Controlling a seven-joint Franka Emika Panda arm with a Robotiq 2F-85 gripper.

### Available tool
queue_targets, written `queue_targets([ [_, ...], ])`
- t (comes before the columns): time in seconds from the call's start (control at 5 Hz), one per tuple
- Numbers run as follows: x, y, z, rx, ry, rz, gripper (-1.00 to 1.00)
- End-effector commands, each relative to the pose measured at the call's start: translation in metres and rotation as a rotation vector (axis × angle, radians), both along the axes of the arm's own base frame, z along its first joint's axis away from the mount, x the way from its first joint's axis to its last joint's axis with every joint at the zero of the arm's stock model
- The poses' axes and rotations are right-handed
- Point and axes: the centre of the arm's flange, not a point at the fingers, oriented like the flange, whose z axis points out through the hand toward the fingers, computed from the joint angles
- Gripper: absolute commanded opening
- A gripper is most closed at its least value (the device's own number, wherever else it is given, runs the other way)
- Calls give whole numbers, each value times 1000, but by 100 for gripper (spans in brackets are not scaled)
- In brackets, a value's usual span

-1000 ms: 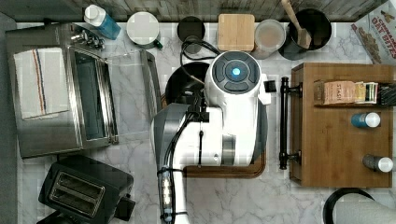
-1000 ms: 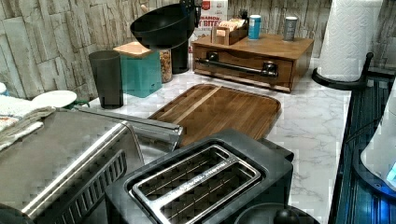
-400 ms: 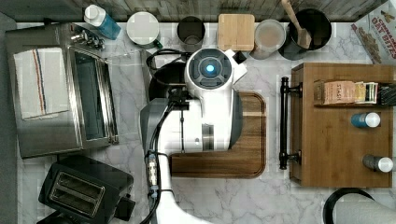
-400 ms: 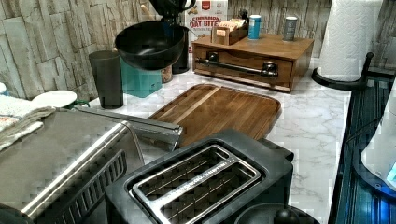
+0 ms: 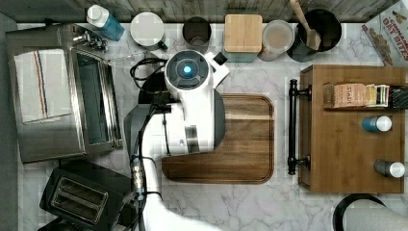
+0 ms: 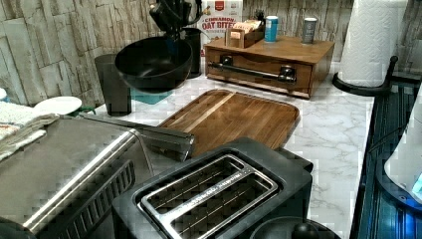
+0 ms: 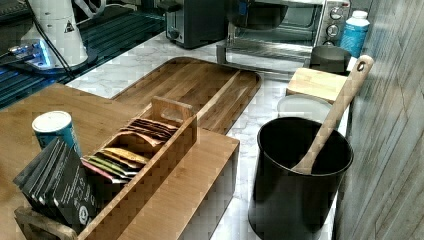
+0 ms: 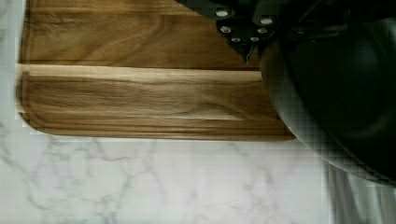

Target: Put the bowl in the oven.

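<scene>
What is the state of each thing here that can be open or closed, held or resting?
bowl: held in the air by the end effector, tilted.
oven: door open, folded down.
toaster: slots empty.
wooden drawer: closed.
black pot: upright, holding a wooden utensil.

Your arm (image 5: 190,115) reaches in from the top view's bottom edge, white links folded over the middle of the scene, wrist pointing straight down with its blue light facing up. In the left view your gripper (image 6: 171,22) hangs from above, its fingers clamped on the far rim of the bowl (image 6: 153,63), holding it in the air.
</scene>
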Motion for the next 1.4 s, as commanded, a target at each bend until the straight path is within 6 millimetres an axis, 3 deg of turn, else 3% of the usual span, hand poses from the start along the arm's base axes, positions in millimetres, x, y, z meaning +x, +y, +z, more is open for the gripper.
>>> queue_targets([
  [0.2,31,123,44,-12,-158,280,-100],
  [0.6,36,166,33,74,-223,297,-100],
  [0.8,53,177,20,156,-139,291,-100],
  [1.2,58,202,-12,358,-127,299,-100],
  [1.4,49,226,-26,425,-79,348,-100],
])
